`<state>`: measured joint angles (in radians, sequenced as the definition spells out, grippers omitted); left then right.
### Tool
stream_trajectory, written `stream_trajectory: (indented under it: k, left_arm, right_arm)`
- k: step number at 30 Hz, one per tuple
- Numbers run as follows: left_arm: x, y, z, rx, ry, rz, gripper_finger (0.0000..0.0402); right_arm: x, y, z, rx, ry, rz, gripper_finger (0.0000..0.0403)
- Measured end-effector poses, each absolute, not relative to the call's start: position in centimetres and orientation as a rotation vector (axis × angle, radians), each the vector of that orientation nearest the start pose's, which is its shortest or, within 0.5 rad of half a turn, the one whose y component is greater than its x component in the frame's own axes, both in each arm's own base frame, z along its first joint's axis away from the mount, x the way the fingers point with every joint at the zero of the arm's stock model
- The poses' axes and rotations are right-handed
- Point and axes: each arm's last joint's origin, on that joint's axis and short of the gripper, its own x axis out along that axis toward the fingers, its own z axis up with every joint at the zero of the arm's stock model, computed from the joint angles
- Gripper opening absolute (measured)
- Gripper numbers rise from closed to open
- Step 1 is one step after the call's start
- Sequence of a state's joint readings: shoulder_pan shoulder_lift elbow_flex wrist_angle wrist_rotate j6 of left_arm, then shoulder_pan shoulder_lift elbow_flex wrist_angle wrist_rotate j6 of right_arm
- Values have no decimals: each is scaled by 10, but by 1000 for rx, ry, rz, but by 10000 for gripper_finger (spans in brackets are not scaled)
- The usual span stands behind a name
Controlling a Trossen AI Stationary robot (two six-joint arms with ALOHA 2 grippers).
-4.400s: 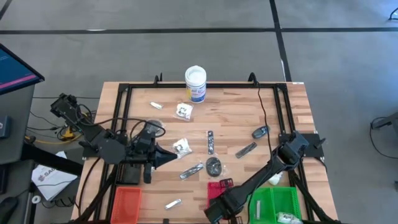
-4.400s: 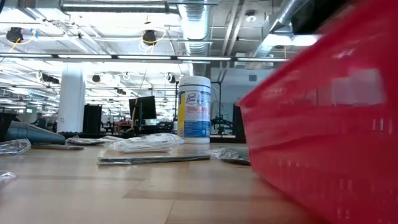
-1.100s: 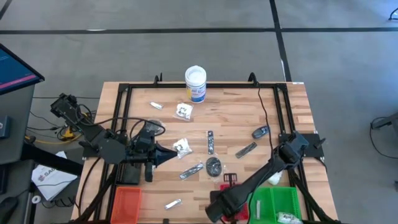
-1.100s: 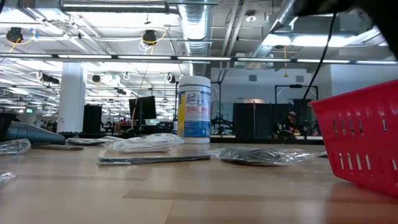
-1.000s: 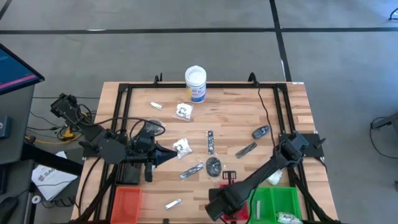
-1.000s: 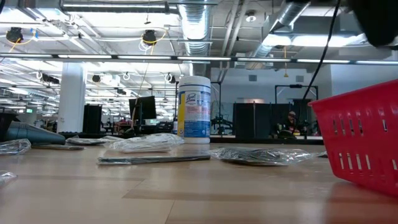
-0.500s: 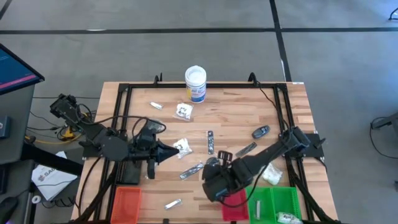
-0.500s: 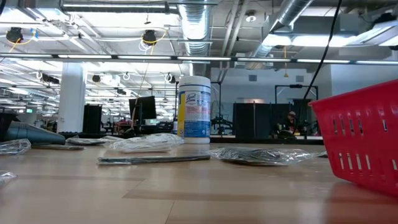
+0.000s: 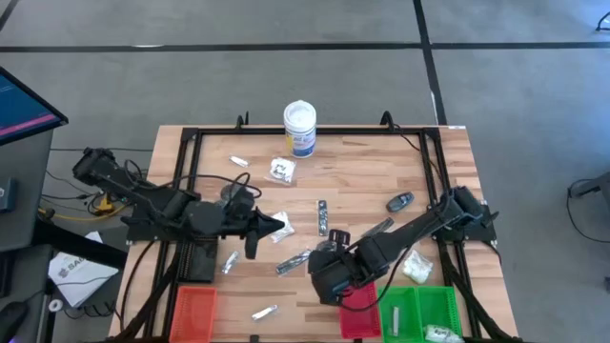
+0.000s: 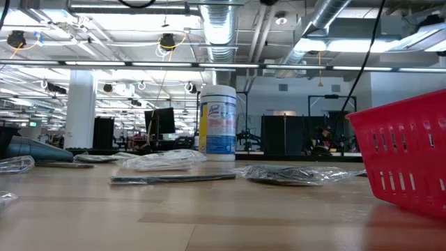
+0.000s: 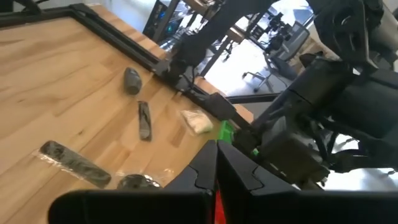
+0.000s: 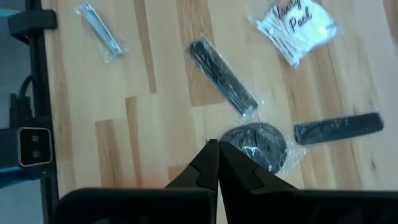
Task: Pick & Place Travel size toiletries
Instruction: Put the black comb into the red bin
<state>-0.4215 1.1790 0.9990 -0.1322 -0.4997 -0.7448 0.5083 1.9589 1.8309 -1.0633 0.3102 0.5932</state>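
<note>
Right gripper (image 12: 216, 144) clenched, empty, hovering over dark round disc in clear wrap (image 12: 257, 145) mid-table. Left gripper (image 11: 216, 146) clenched, empty, at 9 o'clock of table centre.

A grey floor (image 9: 286, 67) crossed by dark lines surrounds the wooden table (image 9: 353, 171); beyond it, ceiling ducts (image 10: 219, 28), a white pillar (image 10: 79, 111), strip lights (image 10: 139, 65).
</note>
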Motion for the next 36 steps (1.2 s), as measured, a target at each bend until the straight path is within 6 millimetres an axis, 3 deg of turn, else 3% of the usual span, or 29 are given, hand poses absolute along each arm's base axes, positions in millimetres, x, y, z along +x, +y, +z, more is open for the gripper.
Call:
stream_trajectory:
  k: [8,15,25,31,36]
  left_arm:
    - [261,-58,321,-630,280,215,1]
    - [285,-19,300,-654,346,310,1]
    - [326,45,236,-819,528,332,1]
    - [334,80,201,-958,593,423,1]
    - [346,88,177,-1044,683,371,0]
  right_arm:
    - [325,155,272,262,975,-147,0]
    - [314,106,267,463,780,-144,0]
    - [292,48,273,469,800,-126,0]
    - [276,12,257,576,829,-182,0]
    - [272,-13,239,725,776,-154,0]
